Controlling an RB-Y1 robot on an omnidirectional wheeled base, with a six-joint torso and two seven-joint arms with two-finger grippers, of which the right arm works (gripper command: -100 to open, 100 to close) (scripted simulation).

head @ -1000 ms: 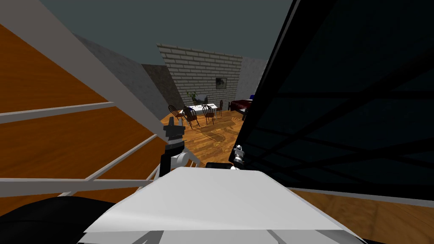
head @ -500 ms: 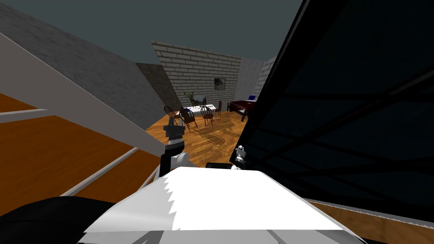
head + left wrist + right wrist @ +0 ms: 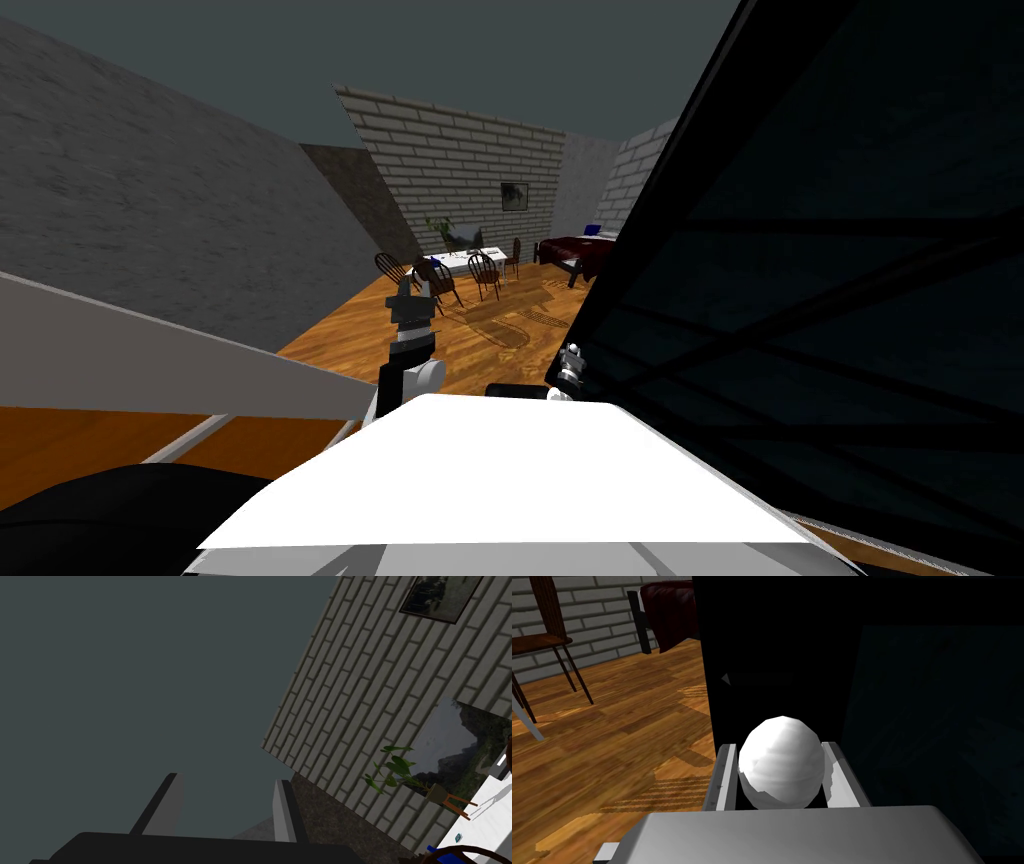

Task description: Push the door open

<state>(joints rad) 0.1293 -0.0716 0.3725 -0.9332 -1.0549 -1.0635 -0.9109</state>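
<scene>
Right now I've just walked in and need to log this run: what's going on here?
The right gripper is shut on the white round doorknob of a dark door, with a finger pressed to each side of the knob. The door stands partly open. Past its edge lie a wooden floor and a white table with chairs. The left gripper is held up ahead of the chest, open and empty.
</scene>
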